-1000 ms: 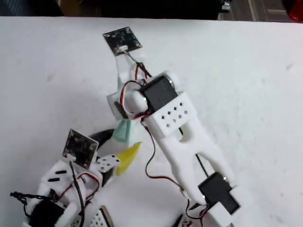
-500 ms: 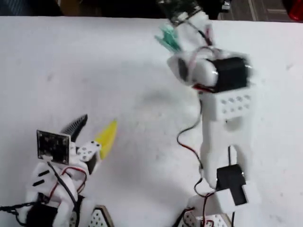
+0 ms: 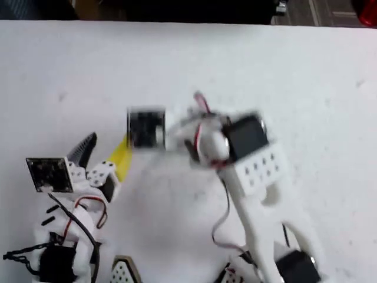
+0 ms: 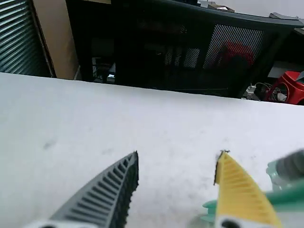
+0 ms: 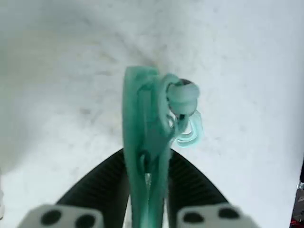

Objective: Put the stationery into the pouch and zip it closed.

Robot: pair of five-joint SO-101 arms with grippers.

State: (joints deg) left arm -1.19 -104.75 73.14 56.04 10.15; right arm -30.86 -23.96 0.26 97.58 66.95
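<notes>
Change first: half a second back your right arm is out at the far edge of the table; now it is mid-table again and blurred in the high view, so I read it as mid-swing. Right gripper stays clenched on the teal item, which pokes out past the black fingers above the surface. Left gripper backs toward its own side over the same second. It sits released, grey and yellow fingers spread with nothing between them, low over the table. The teal item is just beside the yellow finger; touching or not, I cannot tell. For you that means one piece of stationery is picked and in transit, not stowed. Pouch: I cannot tell where it lies or what it holds, so count nothing as packed and the zip as not done. My guess is the left gripper is free to steady the pouch mouth. Confirm the pouch position before you let the item go.
</notes>
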